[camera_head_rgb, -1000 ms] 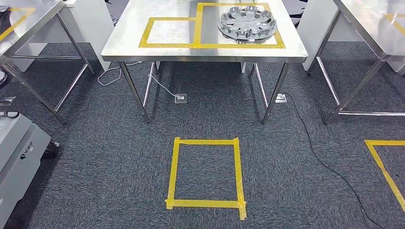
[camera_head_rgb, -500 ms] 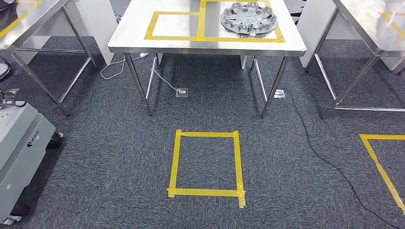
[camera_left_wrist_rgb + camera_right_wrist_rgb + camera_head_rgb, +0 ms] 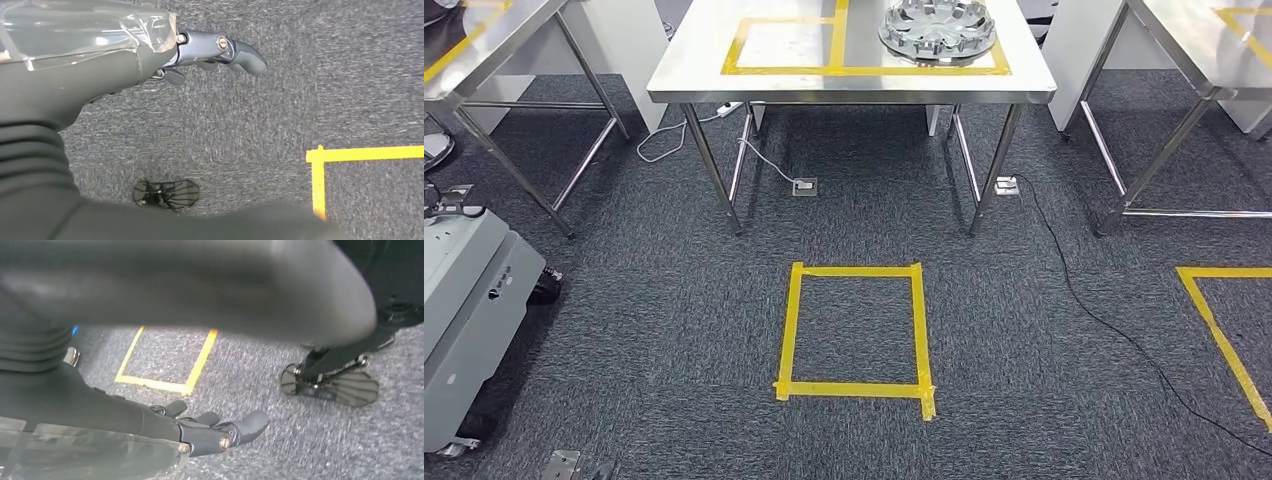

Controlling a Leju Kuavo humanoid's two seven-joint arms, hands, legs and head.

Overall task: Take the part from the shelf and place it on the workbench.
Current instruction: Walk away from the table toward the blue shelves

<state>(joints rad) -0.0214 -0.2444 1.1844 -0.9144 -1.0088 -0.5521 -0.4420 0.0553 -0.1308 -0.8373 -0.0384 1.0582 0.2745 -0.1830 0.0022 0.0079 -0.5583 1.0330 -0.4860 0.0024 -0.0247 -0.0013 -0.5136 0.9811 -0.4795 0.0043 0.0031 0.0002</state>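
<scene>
Both hands hang at your sides holding nothing: the left hand and right hand each show loosely curved fingers over carpet. From them, the part lies well ahead and up, on the worktop inside a yellow tape outline, toward your right side, so the right hand looks nearer. It is round, with no long axis. I see no readable writing.

Workshop: steel workbenches, taped floor squares.
</scene>
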